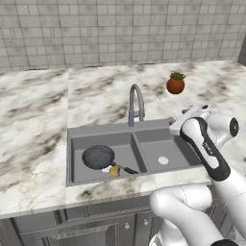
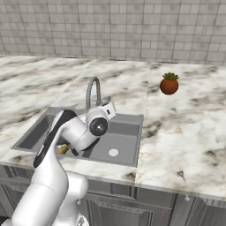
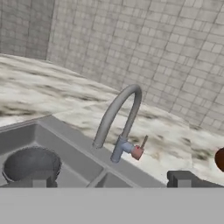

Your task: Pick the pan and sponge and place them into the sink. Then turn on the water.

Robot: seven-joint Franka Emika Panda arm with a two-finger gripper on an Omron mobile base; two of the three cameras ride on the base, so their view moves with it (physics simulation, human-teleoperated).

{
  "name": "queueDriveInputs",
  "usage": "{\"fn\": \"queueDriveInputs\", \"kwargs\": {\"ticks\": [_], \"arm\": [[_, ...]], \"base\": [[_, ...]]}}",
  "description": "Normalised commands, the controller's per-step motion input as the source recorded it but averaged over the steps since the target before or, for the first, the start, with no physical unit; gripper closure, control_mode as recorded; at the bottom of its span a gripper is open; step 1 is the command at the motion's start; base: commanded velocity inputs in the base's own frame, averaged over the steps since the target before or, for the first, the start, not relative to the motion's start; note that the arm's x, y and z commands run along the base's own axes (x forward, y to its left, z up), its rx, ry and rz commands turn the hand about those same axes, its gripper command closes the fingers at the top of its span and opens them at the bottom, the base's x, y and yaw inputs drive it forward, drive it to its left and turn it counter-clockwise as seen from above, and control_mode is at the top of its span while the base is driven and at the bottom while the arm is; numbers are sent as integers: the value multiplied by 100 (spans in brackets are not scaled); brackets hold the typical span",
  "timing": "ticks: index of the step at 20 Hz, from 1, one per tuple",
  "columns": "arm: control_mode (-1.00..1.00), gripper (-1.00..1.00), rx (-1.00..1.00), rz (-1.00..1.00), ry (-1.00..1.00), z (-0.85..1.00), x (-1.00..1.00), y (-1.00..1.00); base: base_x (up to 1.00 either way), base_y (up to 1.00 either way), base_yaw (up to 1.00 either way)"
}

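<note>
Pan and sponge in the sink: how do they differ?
The pan is round, dark grey and far larger, with a thin handle; the sponge is a tiny yellow block. The pan sits mid-basin, while the sponge lies by the front wall, close against the handle. Both are in the left basin of the sink.

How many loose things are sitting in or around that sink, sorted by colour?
Black: 1, round frying pan in the left basin of the dark grey sink
Yellow: 1, small sponge block
Red-orange: 1, round plant pot
Total: 3
</note>
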Motion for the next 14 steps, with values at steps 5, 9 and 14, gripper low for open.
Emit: {"fn": "queueDriveInputs", "kwargs": {"ticks": [5, 9, 14], "arm": [[-100, -100, -6, 5, -21, -29, 40, -18], [-100, -100, 0, 2, -15, -4, 47, -31], [-100, -100, 0, 0, -7, 0, 48, -21]], "base": [[0, 0, 0], [0, 0, 0], [0, 0, 0]]}}
